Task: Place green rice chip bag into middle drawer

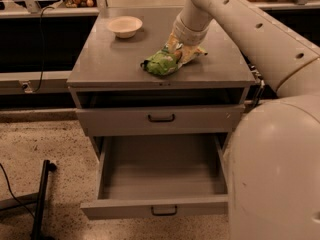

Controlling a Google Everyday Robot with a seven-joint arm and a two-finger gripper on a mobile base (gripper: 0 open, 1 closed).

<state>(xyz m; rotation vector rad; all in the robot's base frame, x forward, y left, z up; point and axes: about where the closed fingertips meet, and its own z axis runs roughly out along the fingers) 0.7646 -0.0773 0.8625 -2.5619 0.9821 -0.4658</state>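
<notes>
The green rice chip bag (161, 63) lies crumpled on top of the grey cabinet (110, 64), right of centre. My gripper (184, 52) reaches down from the upper right and sits low over the bag's right end. Its cream fingers (196, 51) are closing, with that end of the bag between them, and the bag still rests on the cabinet top. The middle drawer (160, 174) is pulled out below, its plain grey inside bare, with a small black handle (164, 211) on its front. The shut drawer front (160, 119) sits above it.
A cream bowl (124, 26) stands at the back left of the cabinet top. My white arm and base (275, 159) fill the right side, close to the open drawer's right corner. A black stand leg (41, 199) lies on the speckled floor at left. A counter with clutter runs behind.
</notes>
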